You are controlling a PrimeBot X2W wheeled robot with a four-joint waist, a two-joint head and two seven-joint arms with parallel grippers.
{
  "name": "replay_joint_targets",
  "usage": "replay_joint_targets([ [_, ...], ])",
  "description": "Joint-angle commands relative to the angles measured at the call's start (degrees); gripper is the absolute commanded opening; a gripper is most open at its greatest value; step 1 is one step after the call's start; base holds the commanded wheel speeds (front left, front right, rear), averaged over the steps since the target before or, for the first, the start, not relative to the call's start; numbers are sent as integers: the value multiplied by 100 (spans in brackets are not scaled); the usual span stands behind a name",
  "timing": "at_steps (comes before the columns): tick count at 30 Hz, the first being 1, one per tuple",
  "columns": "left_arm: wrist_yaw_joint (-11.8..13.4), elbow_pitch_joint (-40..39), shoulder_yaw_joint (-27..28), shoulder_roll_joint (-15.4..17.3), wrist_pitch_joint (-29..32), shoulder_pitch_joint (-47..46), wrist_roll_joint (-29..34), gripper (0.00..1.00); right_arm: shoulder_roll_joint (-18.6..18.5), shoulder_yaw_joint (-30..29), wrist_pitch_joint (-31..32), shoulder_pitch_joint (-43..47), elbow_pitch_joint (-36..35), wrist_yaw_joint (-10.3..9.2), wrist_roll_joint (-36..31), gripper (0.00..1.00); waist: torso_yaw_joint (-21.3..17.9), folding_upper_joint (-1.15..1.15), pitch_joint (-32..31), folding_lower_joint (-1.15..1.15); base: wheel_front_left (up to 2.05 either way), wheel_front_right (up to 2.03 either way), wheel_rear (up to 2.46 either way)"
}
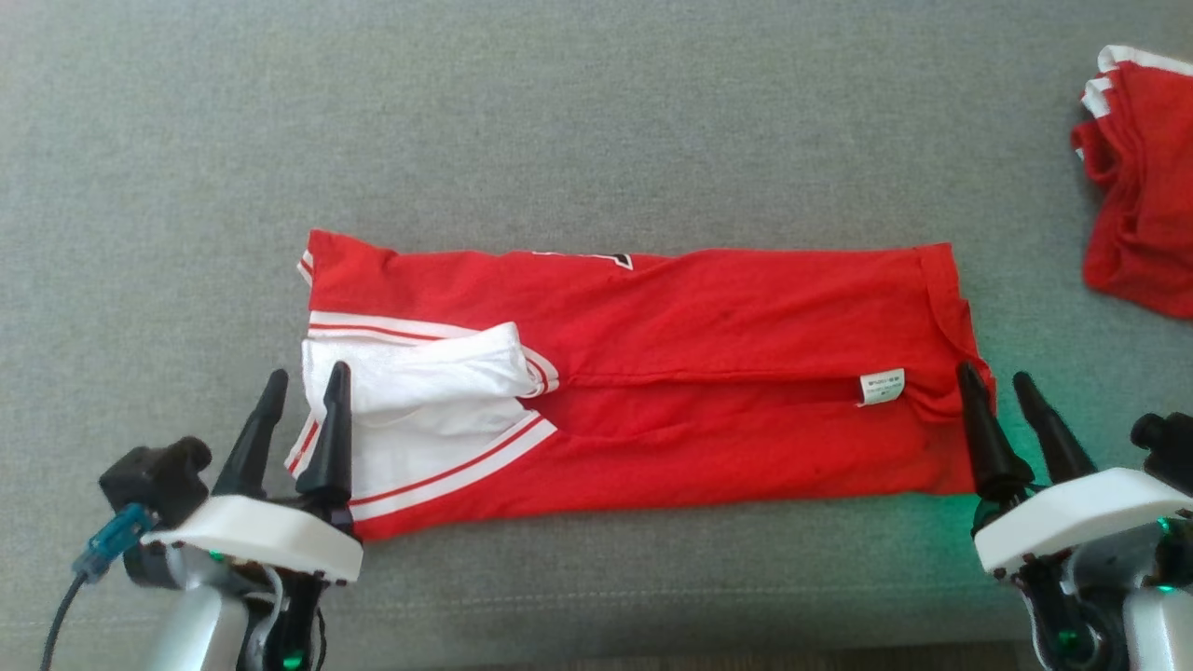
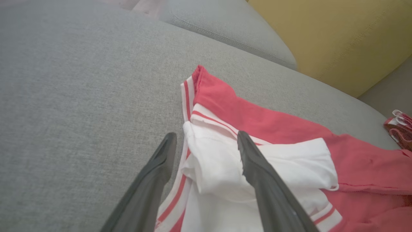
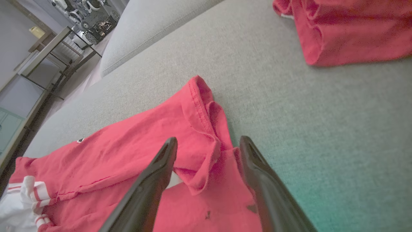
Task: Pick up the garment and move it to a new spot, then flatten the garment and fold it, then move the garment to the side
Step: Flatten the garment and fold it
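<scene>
White tag (image 1: 882, 387) on garment (image 1: 727, 308) — print unreadable.

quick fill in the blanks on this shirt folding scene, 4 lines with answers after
1. The folded garment on the grey cushion is mostly ___ in colour.
2. The left gripper sits at the garment's end where the sleeve fabric is ___ with stripes.
3. Both it and the right gripper have their jaws ___.
4. A second garment lies at the head view's upper ___ corner.

Missing words: red; white; open; right
</scene>
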Motion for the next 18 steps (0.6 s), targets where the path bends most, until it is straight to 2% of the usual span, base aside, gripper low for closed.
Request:
replay_joint_targets([
  [1,85,-183,201,130,-96,-110,124,100,-38,146,-170,-107,-266,-4,-286,100,-1,0,-55,0,0,0,0],
  [10,431,-637,315,173,-232,-88,685,100,-37,353,-862,-445,-441,-4,-1412,100,55,0,-390,0,0,0,0],
  [18,673,-809,181,331,-186,27,1127,100,-43,625,-1193,-499,-438,-4,-1986,100,103,0,-706,0,0,0,0],
])
